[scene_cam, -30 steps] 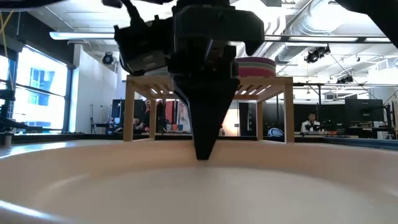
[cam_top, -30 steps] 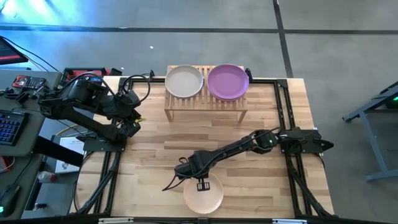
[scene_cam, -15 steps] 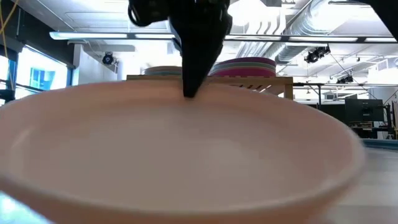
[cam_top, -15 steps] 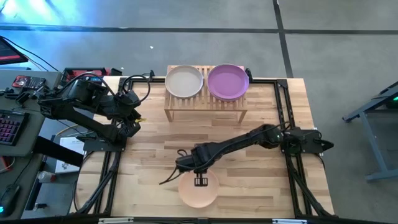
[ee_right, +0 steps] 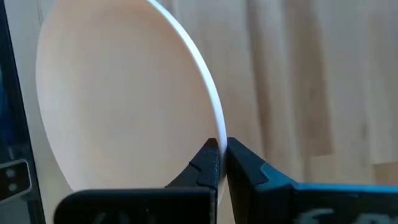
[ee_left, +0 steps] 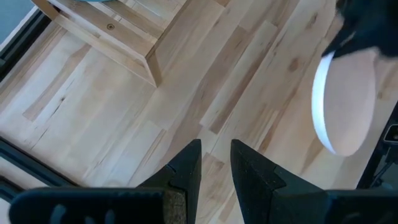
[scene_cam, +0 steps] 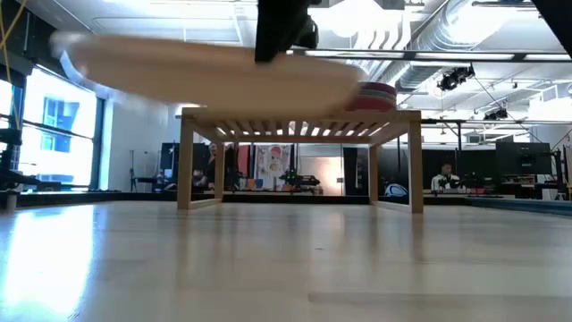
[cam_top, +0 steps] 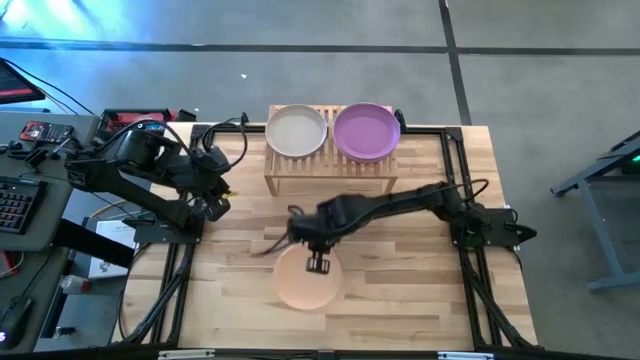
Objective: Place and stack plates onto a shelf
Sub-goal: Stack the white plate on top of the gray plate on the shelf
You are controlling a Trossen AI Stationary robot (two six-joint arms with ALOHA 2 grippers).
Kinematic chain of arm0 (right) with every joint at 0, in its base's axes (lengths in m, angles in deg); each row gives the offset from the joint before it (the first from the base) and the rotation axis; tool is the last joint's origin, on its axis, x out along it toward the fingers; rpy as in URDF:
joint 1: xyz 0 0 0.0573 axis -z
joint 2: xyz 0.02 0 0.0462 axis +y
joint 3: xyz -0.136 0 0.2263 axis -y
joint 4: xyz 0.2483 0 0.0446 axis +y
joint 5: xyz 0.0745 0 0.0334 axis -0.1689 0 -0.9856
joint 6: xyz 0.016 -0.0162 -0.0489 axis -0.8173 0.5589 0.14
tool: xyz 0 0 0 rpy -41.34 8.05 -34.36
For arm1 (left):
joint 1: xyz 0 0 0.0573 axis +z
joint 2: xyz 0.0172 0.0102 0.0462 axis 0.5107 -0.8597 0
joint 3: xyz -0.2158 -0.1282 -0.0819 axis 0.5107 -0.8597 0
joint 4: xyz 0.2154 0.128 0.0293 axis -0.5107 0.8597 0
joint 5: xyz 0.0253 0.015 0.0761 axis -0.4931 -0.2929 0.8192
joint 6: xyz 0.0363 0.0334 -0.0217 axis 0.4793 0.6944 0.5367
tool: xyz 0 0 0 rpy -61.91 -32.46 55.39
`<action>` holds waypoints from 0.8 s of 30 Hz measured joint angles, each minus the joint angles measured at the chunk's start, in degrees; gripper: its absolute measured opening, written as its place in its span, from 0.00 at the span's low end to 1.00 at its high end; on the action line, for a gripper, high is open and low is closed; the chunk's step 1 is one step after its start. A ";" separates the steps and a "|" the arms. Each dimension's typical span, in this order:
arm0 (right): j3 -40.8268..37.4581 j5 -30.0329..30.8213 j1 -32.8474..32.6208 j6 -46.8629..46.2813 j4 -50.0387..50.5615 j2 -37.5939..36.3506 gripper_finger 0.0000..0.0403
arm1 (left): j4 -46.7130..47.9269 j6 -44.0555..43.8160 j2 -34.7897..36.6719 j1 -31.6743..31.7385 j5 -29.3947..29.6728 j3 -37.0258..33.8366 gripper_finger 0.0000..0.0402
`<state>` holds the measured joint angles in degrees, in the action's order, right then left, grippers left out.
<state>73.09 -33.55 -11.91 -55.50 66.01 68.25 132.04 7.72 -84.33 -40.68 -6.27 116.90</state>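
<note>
Peach plate (cam_top: 305,280) held level in the air by its rim, in front of the shelf (cam_top: 330,166). Shelf: light bamboo, slatted. On it a grey-beige plate stack (cam_top: 296,131) and a purple-topped stack (cam_top: 366,131), side by side.

1. In the low view the peach plate (scene_cam: 206,70) I carry is a blurred streak, its left end smeared — no clean rim there.
2. My right gripper (scene_cam: 281,36) runs off that picture's top edge; the arm above cannot be seen.
3. The right wrist view cuts the plate at the top edge.
4. On the shelf (scene_cam: 299,116), the low view shows only the plate stacks' edges (scene_cam: 375,93) — I cannot count them.
5. The left wrist view crops the shelf to one corner (ee_left: 109,34).
</note>
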 joint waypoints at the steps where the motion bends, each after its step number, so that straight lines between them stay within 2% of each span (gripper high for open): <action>1: 0.00 0.02 0.69 -0.05 0.04 -0.82 0.00 | 0.06 0.00 -0.32 0.02 0.02 0.00 0.19; 6: 0.04 0.04 4.85 -0.05 -0.30 -4.15 0.00 | 0.11 0.07 -1.55 0.01 0.89 0.00 0.19; 17: 0.04 0.06 16.72 0.06 -1.11 -10.03 0.00 | 0.09 1.40 -1.28 0.02 11.32 0.00 0.19; 24: 0.29 -0.77 24.63 -0.05 -7.39 -11.69 0.00 | 0.05 1.55 -1.36 0.04 15.56 0.00 0.19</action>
<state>73.37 -34.32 12.72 -55.54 58.62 56.55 132.09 9.27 -85.68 -40.65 9.28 116.90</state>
